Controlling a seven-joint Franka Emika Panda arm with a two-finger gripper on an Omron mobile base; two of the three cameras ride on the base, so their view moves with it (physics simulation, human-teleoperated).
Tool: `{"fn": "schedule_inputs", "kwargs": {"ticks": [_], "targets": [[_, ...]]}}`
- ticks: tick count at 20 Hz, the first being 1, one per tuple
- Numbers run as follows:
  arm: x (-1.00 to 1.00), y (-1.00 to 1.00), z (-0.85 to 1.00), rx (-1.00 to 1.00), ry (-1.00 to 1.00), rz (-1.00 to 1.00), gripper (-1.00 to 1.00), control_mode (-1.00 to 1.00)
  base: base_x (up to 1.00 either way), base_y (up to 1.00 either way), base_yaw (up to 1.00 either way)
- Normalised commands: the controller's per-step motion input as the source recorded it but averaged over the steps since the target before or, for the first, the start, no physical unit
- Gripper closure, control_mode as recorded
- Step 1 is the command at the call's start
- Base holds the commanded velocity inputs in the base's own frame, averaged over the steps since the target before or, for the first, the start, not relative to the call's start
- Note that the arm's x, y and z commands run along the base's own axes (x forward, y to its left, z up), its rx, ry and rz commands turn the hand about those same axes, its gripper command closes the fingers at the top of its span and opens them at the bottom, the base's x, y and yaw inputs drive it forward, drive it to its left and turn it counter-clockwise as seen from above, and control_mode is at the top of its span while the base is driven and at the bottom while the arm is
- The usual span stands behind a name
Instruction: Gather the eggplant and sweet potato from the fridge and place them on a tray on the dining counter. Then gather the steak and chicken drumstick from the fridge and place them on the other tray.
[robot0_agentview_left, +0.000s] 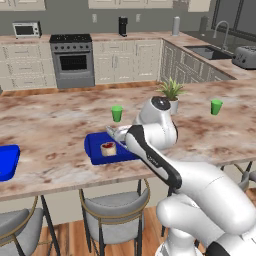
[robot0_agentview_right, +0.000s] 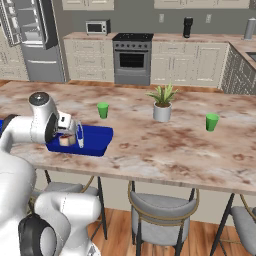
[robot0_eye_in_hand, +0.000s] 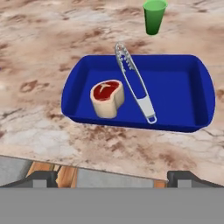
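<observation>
Steak (robot0_eye_in_hand: 106, 98) in blue tray (robot0_eye_in_hand: 183, 87) beside silver tongs (robot0_eye_in_hand: 134, 87)

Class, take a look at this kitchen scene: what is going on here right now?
A white robot arm is sorting food onto trays on the dining counter. The steak lies in a blue tray, beside a long silver utensil that rests in the same tray. The gripper hangs open over the counter's near edge, its fingers holding nothing. A second blue tray sits further along the counter. No chicken drumstick is on the tray with the steak.
</observation>
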Motion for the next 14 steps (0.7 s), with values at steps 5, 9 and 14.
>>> {"fn": "schedule_inputs", "kwargs": {"ticks": [5, 9, 14], "targets": [[-0.08, -0.01, 0.03, 0.0, 0.0, 0.0, -1.0, -1.0, 0.0, 0.0, 0.0], [0.0, 0.0, 0.0, 0.0, 0.0, 0.0, -1.0, -1.0, 0.0, 0.0, 0.0], [0.0, 0.0, 0.0, 0.0, 0.0, 0.0, -1.0, 1.0, -0.17, 0.0, 0.0]]}}
